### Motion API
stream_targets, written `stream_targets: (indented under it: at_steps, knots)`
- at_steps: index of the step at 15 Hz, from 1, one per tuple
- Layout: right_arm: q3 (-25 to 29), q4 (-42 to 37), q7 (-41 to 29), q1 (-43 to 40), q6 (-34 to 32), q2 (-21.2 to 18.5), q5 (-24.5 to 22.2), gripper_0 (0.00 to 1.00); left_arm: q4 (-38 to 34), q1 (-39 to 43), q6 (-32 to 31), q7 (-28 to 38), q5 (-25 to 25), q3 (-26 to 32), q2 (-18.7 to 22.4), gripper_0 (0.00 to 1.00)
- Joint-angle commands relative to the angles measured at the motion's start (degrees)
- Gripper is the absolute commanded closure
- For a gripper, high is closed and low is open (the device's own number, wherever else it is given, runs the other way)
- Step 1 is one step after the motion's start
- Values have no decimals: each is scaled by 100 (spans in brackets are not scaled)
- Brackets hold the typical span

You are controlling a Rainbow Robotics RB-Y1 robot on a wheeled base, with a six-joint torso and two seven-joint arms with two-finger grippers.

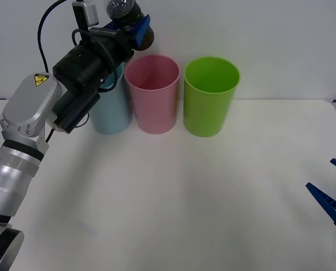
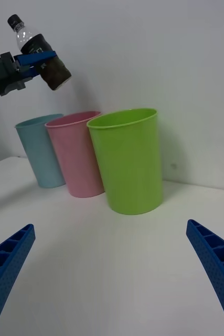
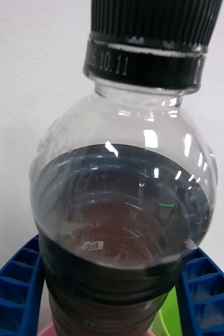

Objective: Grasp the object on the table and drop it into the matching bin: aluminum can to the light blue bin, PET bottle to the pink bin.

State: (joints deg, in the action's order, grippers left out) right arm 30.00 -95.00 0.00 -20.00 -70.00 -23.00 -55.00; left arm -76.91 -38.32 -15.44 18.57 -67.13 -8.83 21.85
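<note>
My left gripper (image 1: 135, 28) is raised high at the back left, opening around the PET bottle (image 1: 129, 20), a small clear bottle with a black cap and dark brown label. The bottle (image 2: 41, 52) hangs tilted in the air above the pink bin, next to the light blue bin (image 1: 110, 110). Up close in the left wrist view, the bottle (image 3: 125, 210) sits between my blue fingers (image 3: 14, 286). My right gripper (image 2: 112, 273) is open well above the white table (image 1: 184, 209) at the right, nothing between its fingers.
A bright green bin (image 1: 209, 96) stands right of the pink one, the three in a row at the table's back edge against a white wall. The light blue bin (image 2: 38, 155), pink bin (image 2: 76, 152) and green bin (image 2: 128, 157) also face the right wrist.
</note>
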Motion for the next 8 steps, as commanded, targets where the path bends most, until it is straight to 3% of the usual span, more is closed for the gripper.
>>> stream_targets:
  at_steps: [1, 8]
  knots:
    - [0, 0, 0, 0, 0, 0, 0, 0, 0, 0, -3, 16, 7, 4, -5, 0]
    - [0, 0, 0, 0, 0, 0, 0, 0, 0, 26, -73, 24, 147, 4, 74, 0]
